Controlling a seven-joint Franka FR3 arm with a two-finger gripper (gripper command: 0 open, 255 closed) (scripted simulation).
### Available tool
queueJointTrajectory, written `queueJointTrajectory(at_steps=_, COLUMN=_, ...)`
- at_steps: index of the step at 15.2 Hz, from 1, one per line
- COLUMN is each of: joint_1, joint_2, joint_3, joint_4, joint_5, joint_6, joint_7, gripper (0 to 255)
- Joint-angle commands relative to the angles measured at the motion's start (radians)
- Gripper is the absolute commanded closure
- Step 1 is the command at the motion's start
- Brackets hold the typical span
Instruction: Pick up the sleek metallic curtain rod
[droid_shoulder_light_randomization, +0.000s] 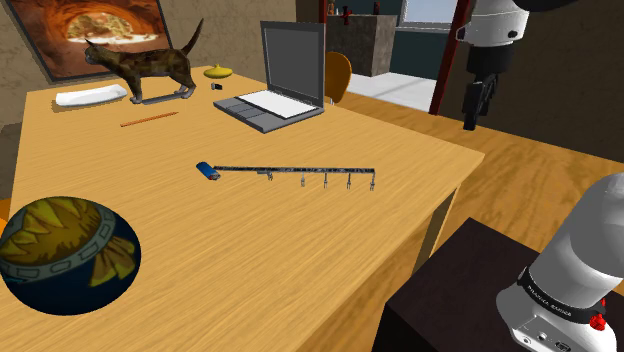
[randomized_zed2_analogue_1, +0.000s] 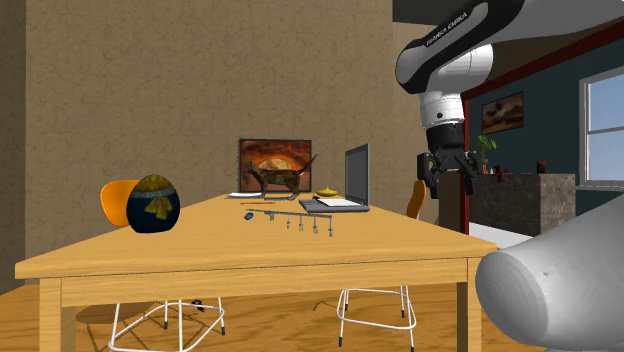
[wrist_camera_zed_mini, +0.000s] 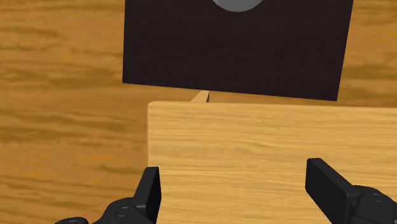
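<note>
Fingers (wrist_camera_zed_mini: 151, 191) stand apart w/ nothing btw them, hanging high over the near corner of the surface (wrist_camera_zed_mini: 254, 146), in the upper right of the shoulder view. Curtain rod (droid_shoulder_light_randomization: 295, 169) lies flat near the ctr of that frame, a thin dark bar w/ small hooks along its right half, well apart from the fingers. A blue piece (droid_shoulder_light_randomization: 207, 171) sits at its left end; can't tell if it's joined to the rod.

Step in hand, as I judge it: the approach. To do it well, travel across and down toward the frame's ctr and turn the wrist so the fingers straddle the bar across its length, not along it. Aim for the bare stretch btw the first and second hooks from the blue piece, near mid-length, so it lifts level. Rod is thin and low, so the tips likely need to come almost to the wood before closing; go slow at the end.

Room: plenty. Laptop (droid_shoulder_light_randomization: 280, 80) and cat figure (droid_shoulder_light_randomization: 145, 65) stand toward the top of the frame, painted ball (droid_shoulder_light_randomization: 65, 255) at lower left, all well apart from the rod. Surface edge runs down the right side, and the rod's right end is the nearer one, so avoid nudging it that way.
</note>
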Motion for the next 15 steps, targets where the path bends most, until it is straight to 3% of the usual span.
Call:
queueJointTrajectory(at_steps=1, joint_1=0.000, joint_2=0.000, joint_3=0.000, joint_4=0.000, joint_5=0.000, joint_6=0.000, joint_7=0.000, gripper=0)
queueJointTrajectory(at_steps=15, joint_1=0.134, joint_2=0.379, joint_3=0.167, joint_4=0.240, joint_5=0.095, joint_6=0.163, joint_7=0.018, gripper=0)
